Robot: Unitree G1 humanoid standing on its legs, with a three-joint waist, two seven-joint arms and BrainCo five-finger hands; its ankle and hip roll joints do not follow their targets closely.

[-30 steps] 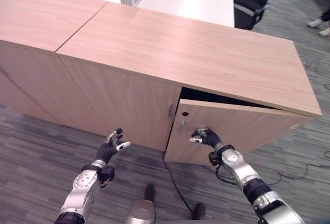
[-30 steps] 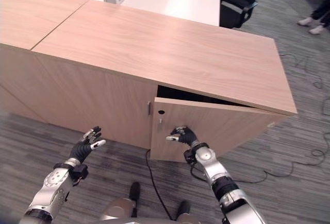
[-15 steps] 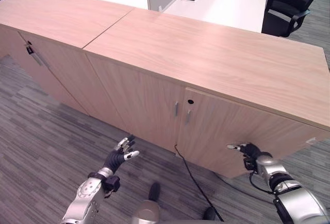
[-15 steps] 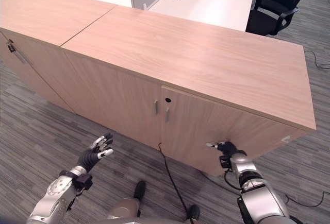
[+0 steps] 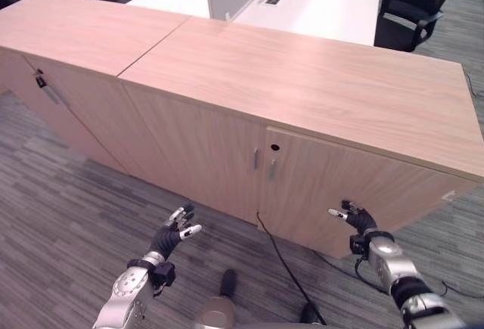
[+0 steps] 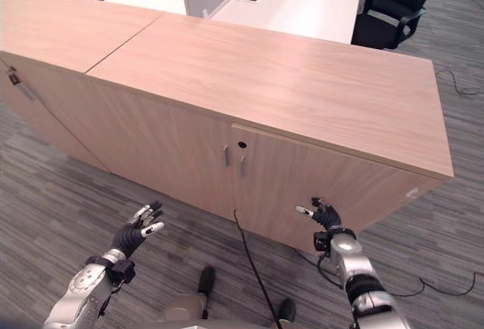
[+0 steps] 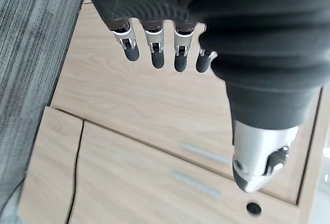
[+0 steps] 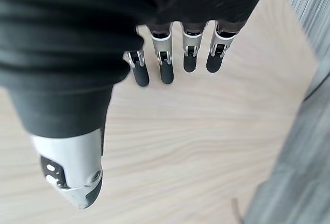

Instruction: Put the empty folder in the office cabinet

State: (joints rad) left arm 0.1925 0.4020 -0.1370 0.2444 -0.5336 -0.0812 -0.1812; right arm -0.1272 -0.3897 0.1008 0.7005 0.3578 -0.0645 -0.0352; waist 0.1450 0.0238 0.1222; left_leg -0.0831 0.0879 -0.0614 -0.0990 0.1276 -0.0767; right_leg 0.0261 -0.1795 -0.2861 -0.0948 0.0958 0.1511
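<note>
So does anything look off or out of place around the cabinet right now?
A black cable comes out through the gap between the doors. The cabinet has its right door not quite flush, and its top is bare. The left hand and right hand are open in front of it, holding nothing.

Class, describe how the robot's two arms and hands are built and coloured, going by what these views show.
Both arms are silver-grey metal segments joined by dark bands. A dark ribbed cover wraps each wrist and the back of the left hand and right hand. The fingers are silver with rounded dark tips, set in a row; the thumb is a broader silver piece set apart from them.
</note>
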